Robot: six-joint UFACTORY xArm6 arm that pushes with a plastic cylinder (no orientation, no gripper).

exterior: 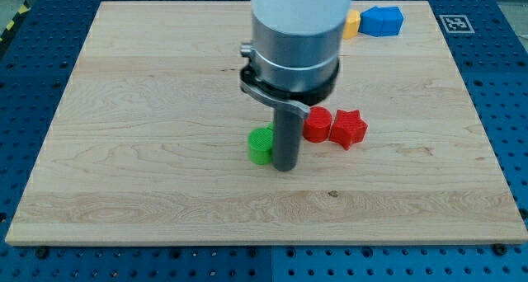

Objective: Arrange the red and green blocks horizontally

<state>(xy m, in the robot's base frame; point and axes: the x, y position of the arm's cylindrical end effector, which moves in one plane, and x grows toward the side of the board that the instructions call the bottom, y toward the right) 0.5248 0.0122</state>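
My tip (285, 166) rests on the board just right of the green cylinder (261, 146), touching or nearly touching it. The rod hides the green star, which sat between the green cylinder and the red blocks; only a sliver of green shows behind the rod. The red cylinder (317, 124) lies just right of the rod. The red star (348, 128) sits against the red cylinder's right side. The two red blocks form a level row; the green cylinder lies slightly lower and to the left.
A yellow block (352, 23) and a blue block (382, 21) sit at the board's top right edge, partly behind the arm. The wooden board (148, 109) ends at blue pegboard on all sides.
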